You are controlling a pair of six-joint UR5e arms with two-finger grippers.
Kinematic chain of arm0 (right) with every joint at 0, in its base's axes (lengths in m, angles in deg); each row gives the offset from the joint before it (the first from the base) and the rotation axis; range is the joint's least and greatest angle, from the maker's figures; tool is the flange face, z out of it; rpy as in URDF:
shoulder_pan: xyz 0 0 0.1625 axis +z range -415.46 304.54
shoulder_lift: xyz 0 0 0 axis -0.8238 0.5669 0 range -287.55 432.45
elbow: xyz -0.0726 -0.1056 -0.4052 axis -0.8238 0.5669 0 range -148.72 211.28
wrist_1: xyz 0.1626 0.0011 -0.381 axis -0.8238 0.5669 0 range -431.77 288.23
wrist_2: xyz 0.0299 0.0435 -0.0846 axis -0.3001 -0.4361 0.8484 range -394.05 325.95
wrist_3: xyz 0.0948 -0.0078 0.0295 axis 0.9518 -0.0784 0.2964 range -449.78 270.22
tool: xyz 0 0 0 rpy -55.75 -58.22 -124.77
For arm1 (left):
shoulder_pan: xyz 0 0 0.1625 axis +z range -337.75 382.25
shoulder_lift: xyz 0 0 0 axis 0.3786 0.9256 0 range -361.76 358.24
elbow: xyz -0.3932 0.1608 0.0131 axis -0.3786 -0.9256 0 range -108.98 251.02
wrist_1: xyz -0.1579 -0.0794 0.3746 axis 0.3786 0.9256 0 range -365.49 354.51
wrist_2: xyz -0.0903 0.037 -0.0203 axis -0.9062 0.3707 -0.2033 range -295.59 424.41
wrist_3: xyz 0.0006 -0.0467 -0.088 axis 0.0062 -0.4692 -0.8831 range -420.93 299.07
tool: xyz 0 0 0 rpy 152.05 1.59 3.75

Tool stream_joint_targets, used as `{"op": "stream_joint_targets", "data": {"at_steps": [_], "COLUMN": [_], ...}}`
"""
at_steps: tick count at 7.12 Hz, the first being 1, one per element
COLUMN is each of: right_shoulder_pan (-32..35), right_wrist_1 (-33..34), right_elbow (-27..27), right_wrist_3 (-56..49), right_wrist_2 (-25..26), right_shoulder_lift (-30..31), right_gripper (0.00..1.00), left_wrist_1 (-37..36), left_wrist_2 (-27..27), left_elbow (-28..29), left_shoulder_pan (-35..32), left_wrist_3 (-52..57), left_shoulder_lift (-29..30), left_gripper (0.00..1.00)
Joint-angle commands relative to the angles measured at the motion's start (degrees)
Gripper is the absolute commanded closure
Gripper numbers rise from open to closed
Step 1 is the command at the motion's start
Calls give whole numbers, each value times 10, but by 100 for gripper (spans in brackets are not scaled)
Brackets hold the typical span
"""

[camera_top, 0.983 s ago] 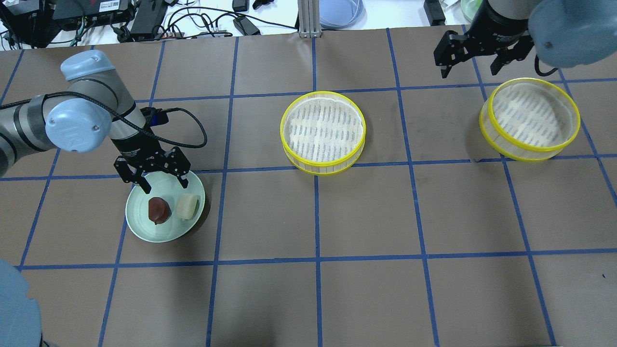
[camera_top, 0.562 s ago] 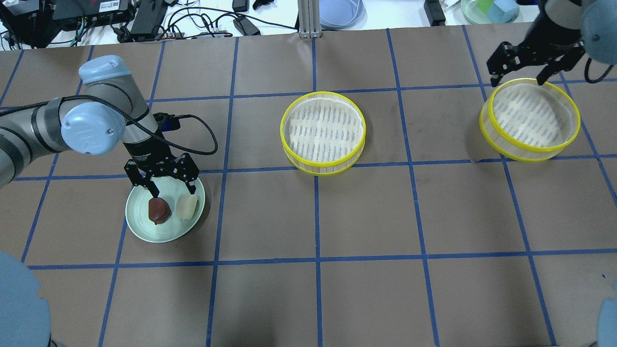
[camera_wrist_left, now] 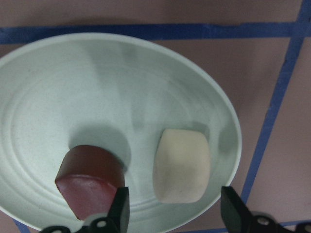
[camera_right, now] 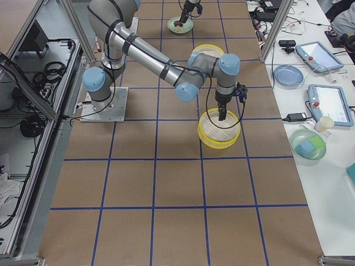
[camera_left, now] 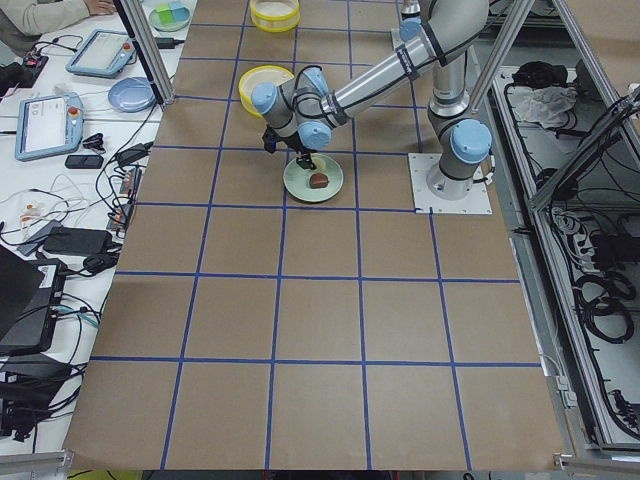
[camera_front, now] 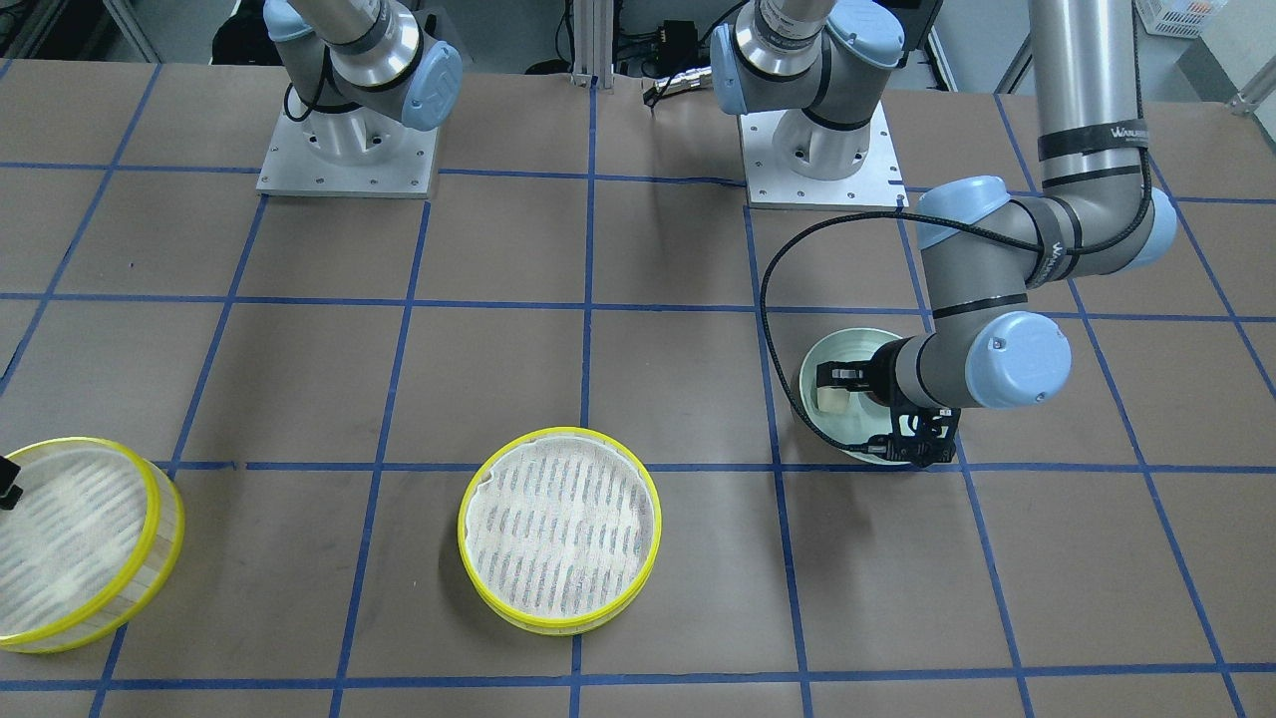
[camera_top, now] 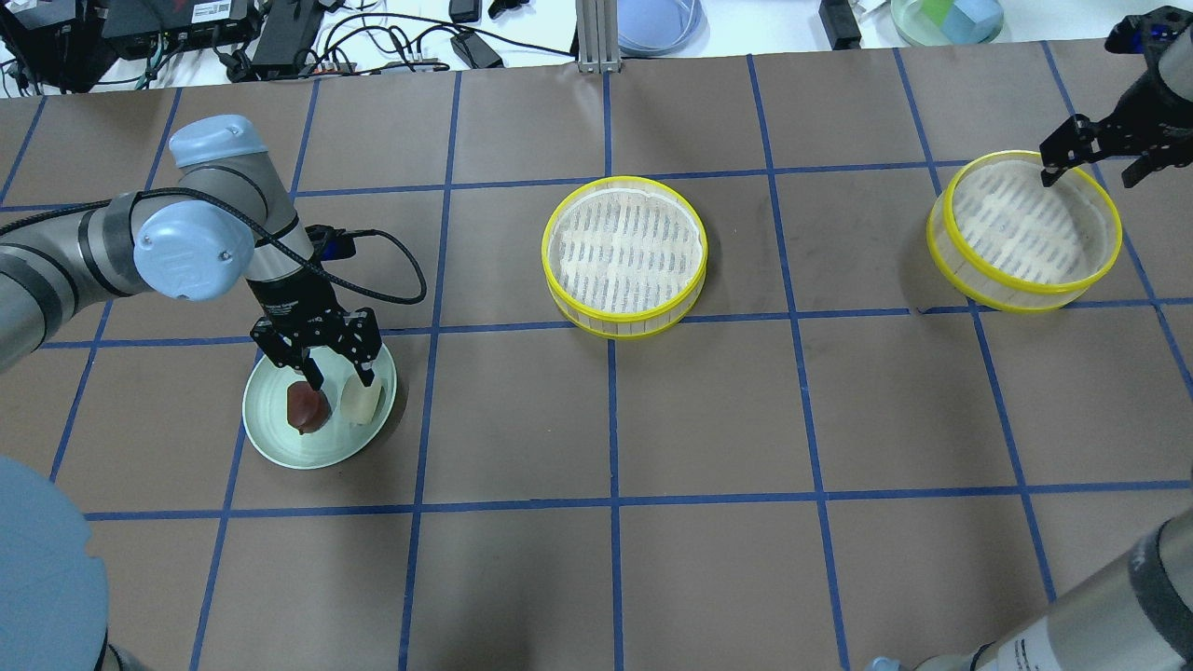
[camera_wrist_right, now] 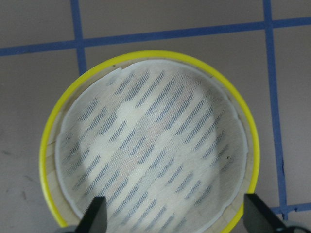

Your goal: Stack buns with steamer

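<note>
Your left gripper point(camera_top: 340, 377) hangs with its jaws spread just above the cream-white bun point(camera_wrist_left: 181, 165). In the wrist view one finger sits off the bun's outer side and the other in the narrow gap toward the dark reddish-brown bun point(camera_wrist_left: 90, 177), so the opening looks set to take the pale one alone. That inner finger is very near the brown bun and, I judge, could nudge it as you descend, so keep the approach straight. Both buns lie side by side, close together, on the mint-green plate point(camera_top: 270, 424), which stands well apart from the middle steamer tier point(camera_top: 623, 323) on the robot's left of it. Neither bun is gripped yet. The middle tier is bare and sits open side up, which makes it the likely place for the first bun. Your right gripper point(camera_top: 1092, 171), also spread with nothing in it, hovers over the far edge of the second tier point(camera_top: 1018, 289), well apart from the middle tier on the robot's right. Its wrist camera looks down into that bare slatted floor, but I cannot tell whether the fingers straddle the yellow rim. It seems posed to take that tier by its wall, ready to stack it on the middle one once the buns are loaded
</note>
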Motion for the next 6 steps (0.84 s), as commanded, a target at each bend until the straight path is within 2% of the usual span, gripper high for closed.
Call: {"op": "stream_joint_targets", "data": {"at_steps": [1, 2, 3, 4, 5, 6], "right_shoulder_pan": [-29, -32, -37, -41, -41, -41], "right_wrist_1": [58, 58, 58, 58, 62, 63], "right_elbow": [4, 12, 21, 26, 27, 27], "right_wrist_3": [-45, -90, -125, -153, -174, -182], "right_wrist_2": [-12, -13, -13, -12, -7, -6], "right_shoulder_lift": [-47, -60, -78, -83, -87, -98], "right_gripper": [0, 2, 9, 13, 22, 27], "left_wrist_1": [0, 0, -1, -1, -1, -1], "left_wrist_2": [3, 2, -2, -3, -2, -2], "left_elbow": [0, 2, 4, 4, 7, 15], "left_shoulder_pan": [0, 1, 1, 1, 1, 2], "left_wrist_3": [1, 1, -2, -2, -7, -1], "left_shoulder_lift": [9, 15, 22, 25, 28, 28], "left_gripper": [31, 38, 45, 58, 100, 100]}}
